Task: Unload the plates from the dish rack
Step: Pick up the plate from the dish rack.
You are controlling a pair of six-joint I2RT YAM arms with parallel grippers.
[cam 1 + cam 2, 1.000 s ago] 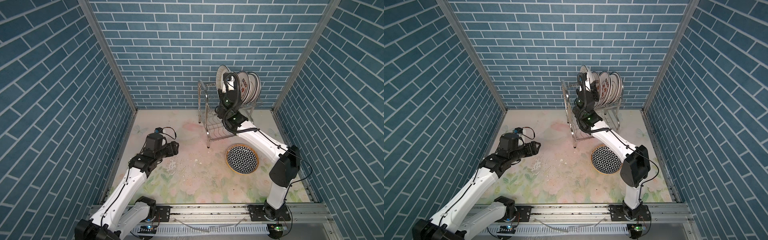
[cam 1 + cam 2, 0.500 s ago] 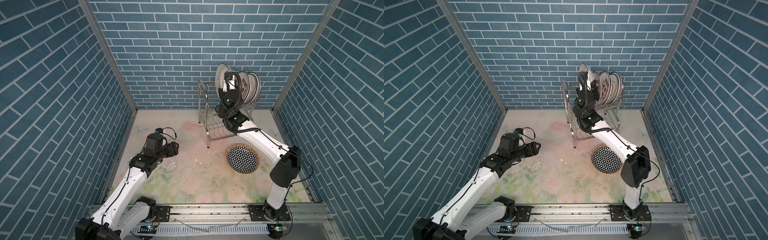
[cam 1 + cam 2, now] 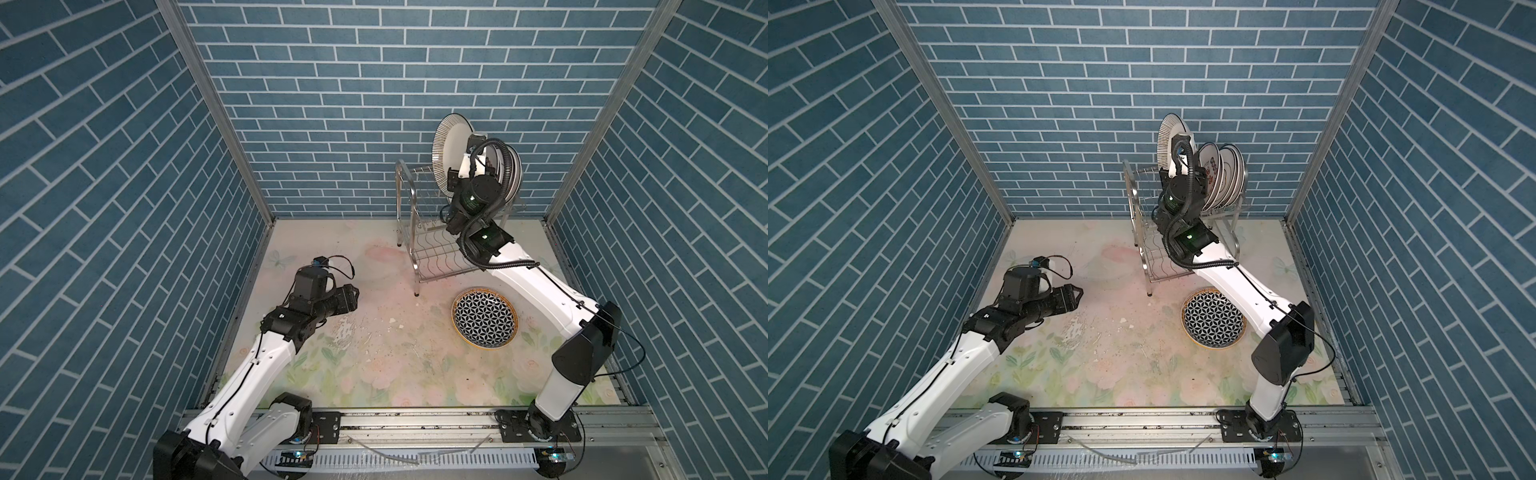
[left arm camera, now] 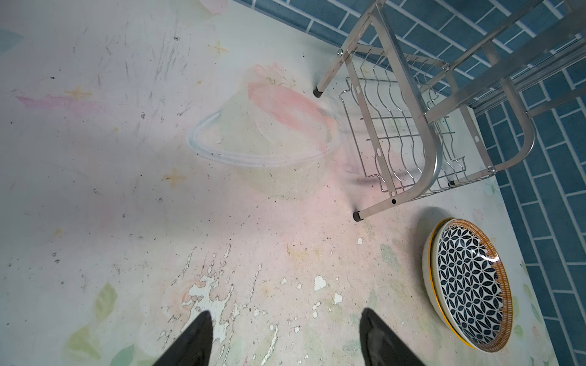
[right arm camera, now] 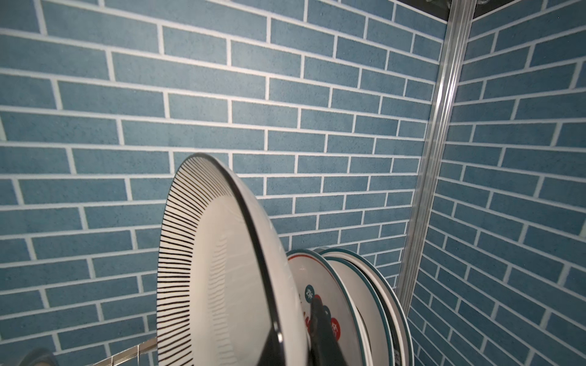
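My right gripper is shut on the rim of a white plate with black stripes round its edge. It holds the plate upright above the left end of the dish rack's upper tier. Several more plates, green-rimmed and one red-lettered, stand on edge in the rack just behind it. A black-and-white geometric plate with a yellow edge lies flat on the table in front of the rack. My left gripper hovers open and empty over the table's left middle.
Blue tiled walls close in the back and both sides, and the rack stands near the back right corner. A pink patch is printed on the floral table left of the rack. A metal rail runs along the front edge.
My right gripper has lifted the striped plate higher above the rack. The left arm has barely moved.
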